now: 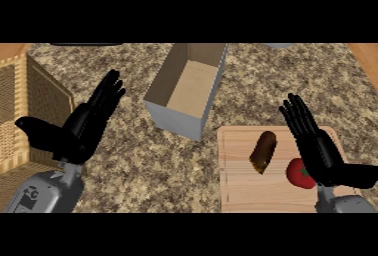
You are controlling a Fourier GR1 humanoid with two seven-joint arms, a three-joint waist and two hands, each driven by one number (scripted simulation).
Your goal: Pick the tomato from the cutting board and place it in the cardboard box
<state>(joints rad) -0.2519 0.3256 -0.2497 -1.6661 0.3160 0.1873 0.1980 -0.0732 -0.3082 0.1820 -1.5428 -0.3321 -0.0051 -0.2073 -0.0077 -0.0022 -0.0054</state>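
Fingers (299, 117) of the right hand (321, 150) straight and together, pointing away up the counter, holding nothing. Tomato (297, 173) sits just left of that hand's palm, partly hidden by it, on the cutting board (244, 192) near its right edge; touching or not, cannot tell. Brown elongated vegetable (263, 151) lies left of tomato on same board. Left hand (81, 125) open too, fingers straight, resting at left beside a wooden crate (22, 100). Cardboard box (186, 82) stands up-left of the board, apart from it, nothing visible inside. Judgement: task barely begun; grasp, lift, carry and release all remain.
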